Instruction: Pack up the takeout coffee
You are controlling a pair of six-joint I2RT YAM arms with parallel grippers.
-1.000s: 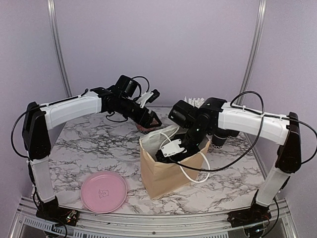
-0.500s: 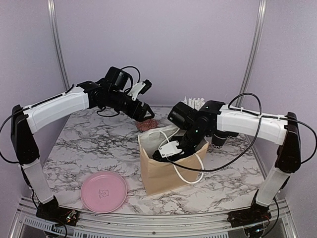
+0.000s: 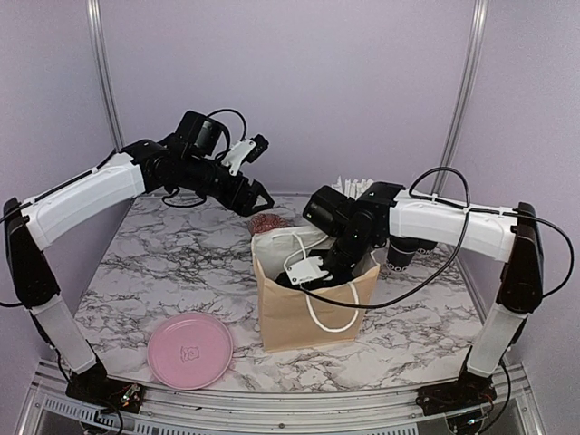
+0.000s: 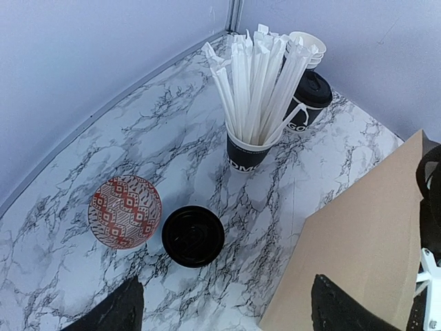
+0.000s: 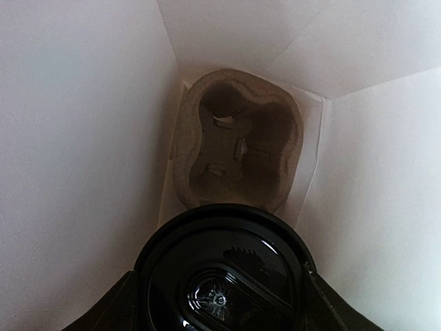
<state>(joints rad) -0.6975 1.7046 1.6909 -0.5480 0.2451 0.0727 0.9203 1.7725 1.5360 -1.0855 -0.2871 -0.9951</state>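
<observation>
Inside the brown paper bag my right gripper is shut on a takeout coffee cup, whose round black lid fills the lower half of the right wrist view. Below it, at the bag's bottom, lies the pulp cup carrier with an empty hole showing. A second lidded coffee cup stands on the marble beside a red patterned bowl. My left gripper hangs open high above that cup, holding nothing. Another lidded cup stands at the back.
A black cup full of white straws stands between the two loose coffee cups. The bag's side rises at the right of the left wrist view. A pink plate lies near the front left. Back wall and posts are close behind.
The left arm has lifted and drawn back to the left, away from the bowl. The right gripper has sunk a little deeper into the bag with its cup.
</observation>
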